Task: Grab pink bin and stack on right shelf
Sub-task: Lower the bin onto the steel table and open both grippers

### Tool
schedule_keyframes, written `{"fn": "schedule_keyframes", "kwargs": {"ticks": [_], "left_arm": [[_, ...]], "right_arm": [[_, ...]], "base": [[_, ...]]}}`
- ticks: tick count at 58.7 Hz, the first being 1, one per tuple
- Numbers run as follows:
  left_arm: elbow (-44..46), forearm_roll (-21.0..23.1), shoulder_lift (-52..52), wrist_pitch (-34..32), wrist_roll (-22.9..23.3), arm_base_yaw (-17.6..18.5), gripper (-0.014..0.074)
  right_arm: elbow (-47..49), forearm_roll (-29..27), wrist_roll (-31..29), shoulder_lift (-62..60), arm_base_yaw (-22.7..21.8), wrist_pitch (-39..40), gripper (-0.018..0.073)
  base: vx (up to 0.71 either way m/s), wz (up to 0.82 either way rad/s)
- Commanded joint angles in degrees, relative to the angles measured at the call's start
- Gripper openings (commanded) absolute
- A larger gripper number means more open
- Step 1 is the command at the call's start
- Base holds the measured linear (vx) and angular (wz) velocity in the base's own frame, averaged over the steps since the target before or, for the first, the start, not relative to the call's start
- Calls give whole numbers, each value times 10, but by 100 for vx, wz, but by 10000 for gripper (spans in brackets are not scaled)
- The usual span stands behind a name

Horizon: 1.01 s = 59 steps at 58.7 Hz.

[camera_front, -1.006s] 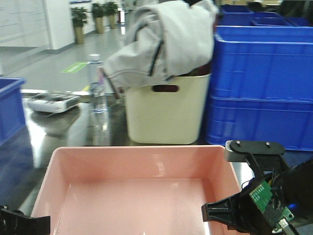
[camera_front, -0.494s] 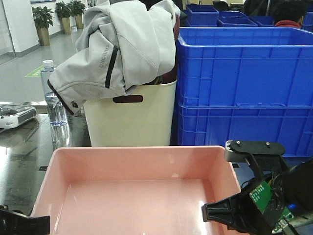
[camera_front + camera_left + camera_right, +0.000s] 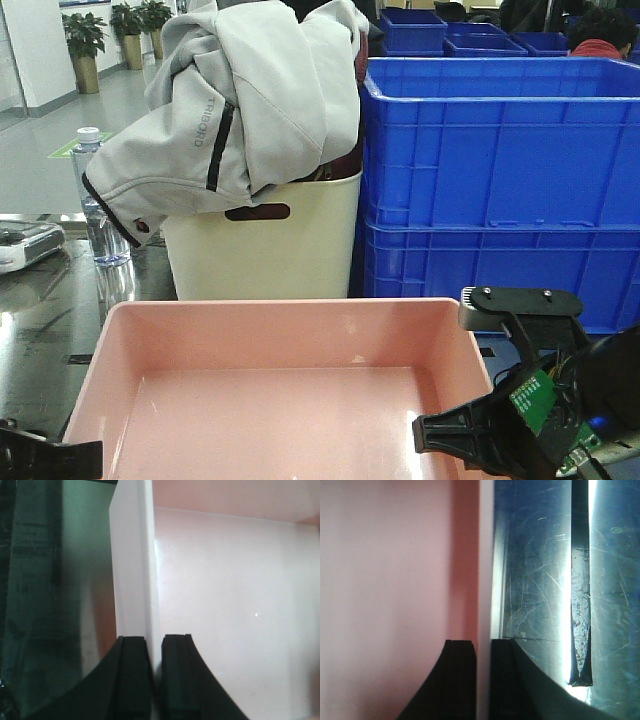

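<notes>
Where your left claw [image 3: 154, 641] bites, its two black fingers [image 3: 132, 680] stand narrow with the rolled left rim of the pink bin [image 3: 230, 605] pinched between them. The bin is a wide, shallow rectangular tub of glossy pale plastic, and one finger sits outside its wall and one inside. Your right claw [image 3: 481, 644] is set the same way on the opposite wall, drawn in tight on the rim. The tub's open floor lies between the two claws.

Just outside each claw, beyond the gripped wall, lies the dark, mirror-shiny shelf top [image 3: 535, 580]. A black tape line [image 3: 580, 605] runs along it outward of the right claw. You cannot tell from these views whether the tub's base rests on that surface or hangs just above it.

Ahead of the claws, past the tub's far wall, a tall cream plastic bin [image 3: 260, 250] with a dark handle slot stands on the same surface. A pale grey jacket [image 3: 250, 100] is heaped over its mouth. Ahead on the right claw's side, deep blue plastic crates [image 3: 500, 160] are stacked just beside the cream one. Ahead on the left claw's side a clear water bottle [image 3: 95, 200] stands upright, and a white device [image 3: 15, 248] lies at the edge of view. Farthest off, potted green plants [image 3: 85, 35] stand on a grey floor.
</notes>
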<state>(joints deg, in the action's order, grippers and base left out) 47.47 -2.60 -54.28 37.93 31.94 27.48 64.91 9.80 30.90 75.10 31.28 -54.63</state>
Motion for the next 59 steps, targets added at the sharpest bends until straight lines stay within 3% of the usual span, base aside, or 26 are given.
{"fn": "schedule_keyframes", "kwargs": {"ticks": [1,30,40,49,59], "left_arm": [[18,-20,11,-41,-2,-1,115],[18,-22,11,-60,-3,-1,115],[26,-22,-16,-38,-51,-4,136],[69,-53,-94,-27,-52,-17,214],[135,-76,-180,23,-52,-20,394]], "right_arm": [[17,51,-4,-16,-5,10,11],[17,51,-9,-16,-5,13,11],[30,49,-21,0,-10,7,22],[73,48,-24,54,-33,1,81],[109,24,-57,115,-50,-8,254]], "base": [[1,0],[0,0],[0,0],[0,0],[0,0]]}}
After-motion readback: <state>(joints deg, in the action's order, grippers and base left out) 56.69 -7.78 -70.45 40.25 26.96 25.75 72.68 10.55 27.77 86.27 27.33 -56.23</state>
